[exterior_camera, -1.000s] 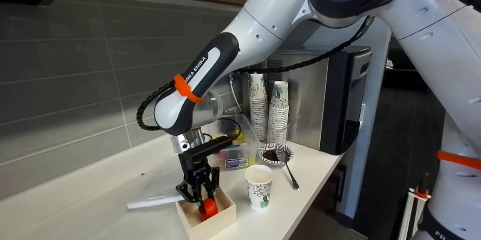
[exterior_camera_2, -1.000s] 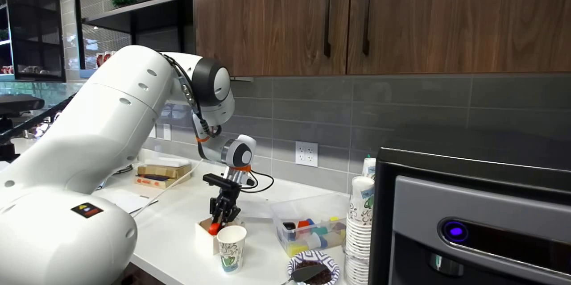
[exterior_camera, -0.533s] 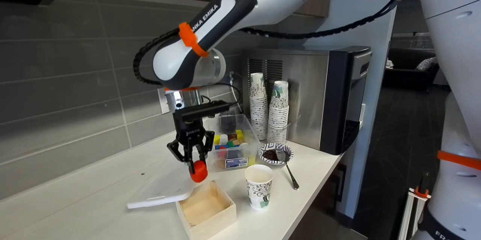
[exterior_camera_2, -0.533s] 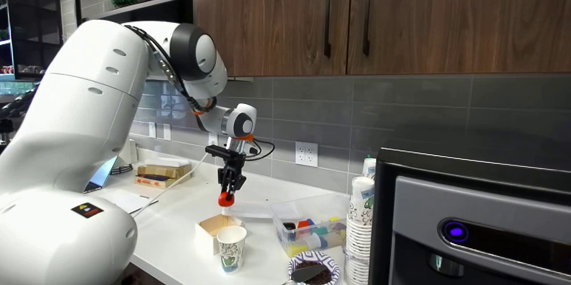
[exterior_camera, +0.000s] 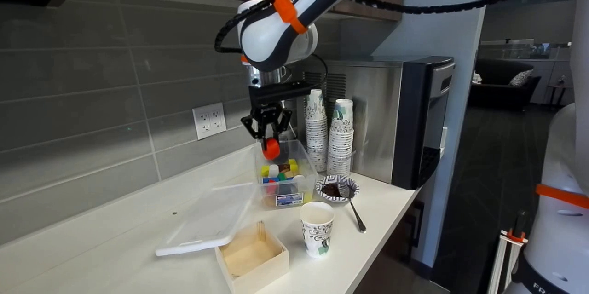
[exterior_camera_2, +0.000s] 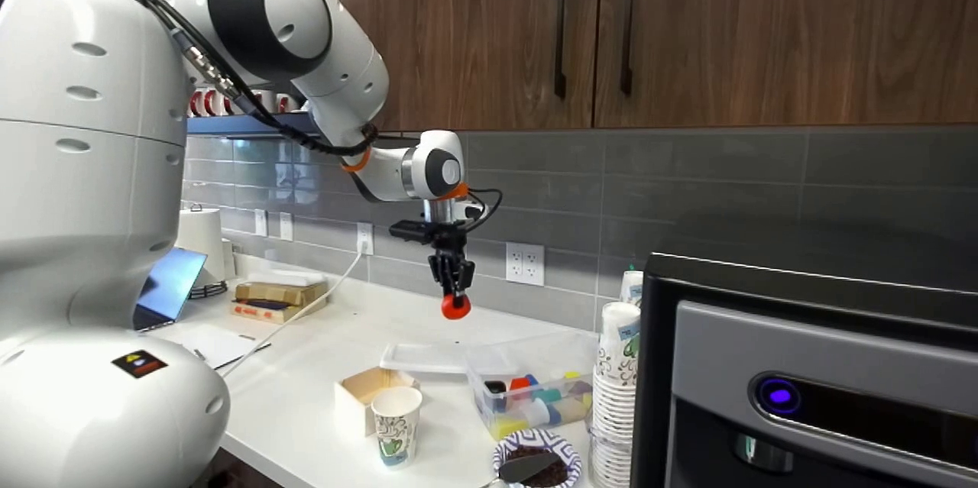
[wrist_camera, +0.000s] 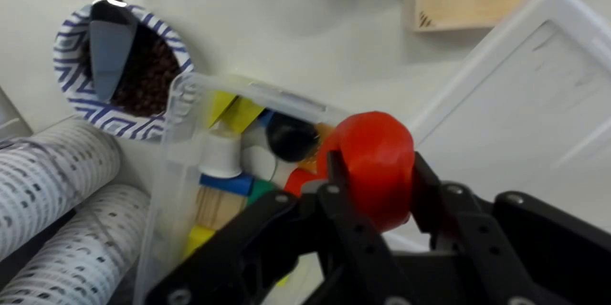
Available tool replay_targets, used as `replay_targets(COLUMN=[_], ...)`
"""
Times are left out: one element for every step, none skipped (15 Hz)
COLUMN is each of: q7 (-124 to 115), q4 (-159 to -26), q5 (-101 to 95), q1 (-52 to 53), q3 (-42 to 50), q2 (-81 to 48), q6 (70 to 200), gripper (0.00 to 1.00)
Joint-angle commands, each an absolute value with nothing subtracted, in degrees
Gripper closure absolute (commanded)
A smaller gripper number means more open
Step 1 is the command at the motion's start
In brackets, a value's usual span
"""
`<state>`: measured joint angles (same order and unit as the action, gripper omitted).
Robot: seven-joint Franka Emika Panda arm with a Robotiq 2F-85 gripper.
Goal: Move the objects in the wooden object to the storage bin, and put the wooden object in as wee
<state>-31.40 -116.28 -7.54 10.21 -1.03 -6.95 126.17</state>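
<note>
Holding the red object [exterior_camera_2: 454, 311] aloft: grip and handling data.
With the red object as dial centre in an exterior view, the wooden box [exterior_camera_2: 353, 412] sits on the counter [exterior_camera_2: 298, 389] between seven and eight o'clock; expect light, stiff, thin-walled wood, best pinched mid-wall, away from the corners. At centre, the gripper [exterior_camera_2: 456, 297] is clamped on the red object; in the wrist view, its fingers [wrist_camera: 426, 183] press opposite sides. Judge the object light; its smooth, rounded surface may slip, so a pinch across the widest part is advised. Softness cannot be told. Between four and five o'clock stands the storage bin [exterior_camera_2: 527, 355], its clear plastic probably light and flexible; avoid striking the rim. Whether the object is over the opening is uncertain.
</note>
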Motion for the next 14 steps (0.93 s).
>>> replay_targets(q7=[-38.30,-40.07,-41.34,-41.95,-42.41,-40.80,-39.17,-36.03,-33.57,-31.32,-29.67,-28.06,-26.45,-24.72], q4=[-121.14,-121.41,-121.49,-121.36,-121.45,-121.07,-120.68,-120.13,-119.82,-119.48,-119.07,-119.05,-118.97,-119.07], q5=[-17.12,-20.18,-22.35,-23.83,-25.33,-25.43,-25.40,-23.54,-22.49,-21.32,-20.19,-18.81,-17.87,-16.61], q1=[7.50,6.87,6.27,5.77,5.41,4.89,4.53,3.99,3.70,3.54,3.51,3.51,3.66,3.74], q3=[1.21,2.10,2.86,3.53,4.14,4.49,4.73,4.49,4.37,4.23,4.18,4.09,4.16,4.08], q2=[-5.91,-6.67,-7.43,-8.18,-8.79,-9.84,-11.04,-12.47,-13.70,-14.79,-15.80,-16.35,-16.85,-16.96], q6=[136.80,140.13,142.48,144.25,146.00,147.60,149.31,150.73,152.35,153.54,154.36,155.08,155.66,155.84], gripper=[0.91,0.91,0.91,0.91,0.91,0.91,0.91,0.91,0.91,0.91,0.91,0.41,0.41,0.34])
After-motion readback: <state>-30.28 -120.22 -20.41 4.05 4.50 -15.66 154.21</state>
